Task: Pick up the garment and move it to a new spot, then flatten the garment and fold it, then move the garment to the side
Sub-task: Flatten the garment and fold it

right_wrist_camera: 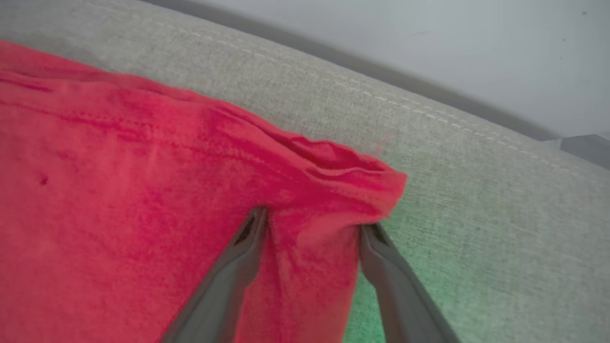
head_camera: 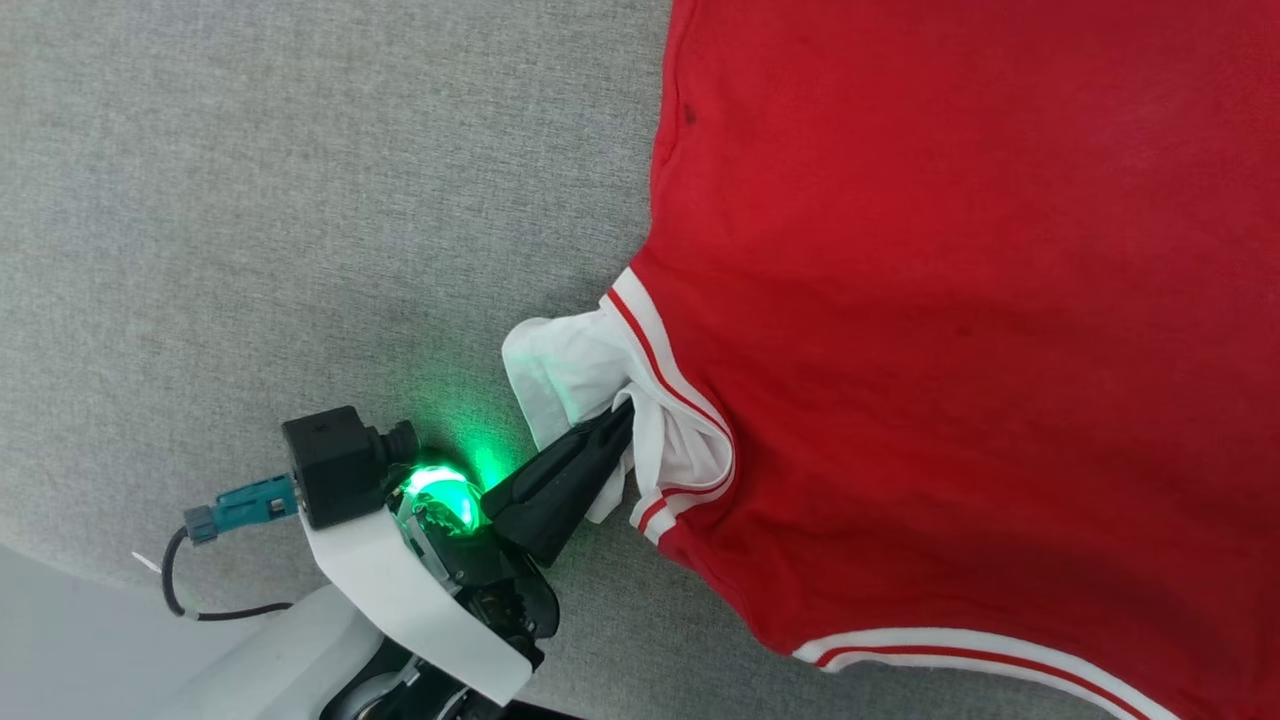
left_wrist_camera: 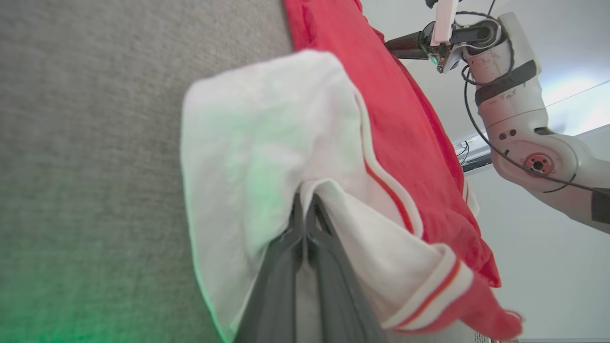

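The garment [head_camera: 950,300] lies spread over the right of the grey surface, bright red with white striped trim. Its white sleeve [head_camera: 570,370] bunches at the left edge. My left gripper [head_camera: 620,420] is shut on that sleeve, fingers pointing up and right. In the left wrist view the white sleeve cloth [left_wrist_camera: 267,143] drapes over my closed left gripper [left_wrist_camera: 305,224]. In the right wrist view my right gripper [right_wrist_camera: 314,220] stands open, its two fingers astride a crumpled red corner of the garment [right_wrist_camera: 119,181].
The grey fabric surface [head_camera: 300,200] extends left of the garment; its rounded edge runs along the lower left [head_camera: 60,560]. A stitched edge of the surface [right_wrist_camera: 429,114] lies just beyond the red corner. My right arm [left_wrist_camera: 514,119] reaches over the garment's far side.
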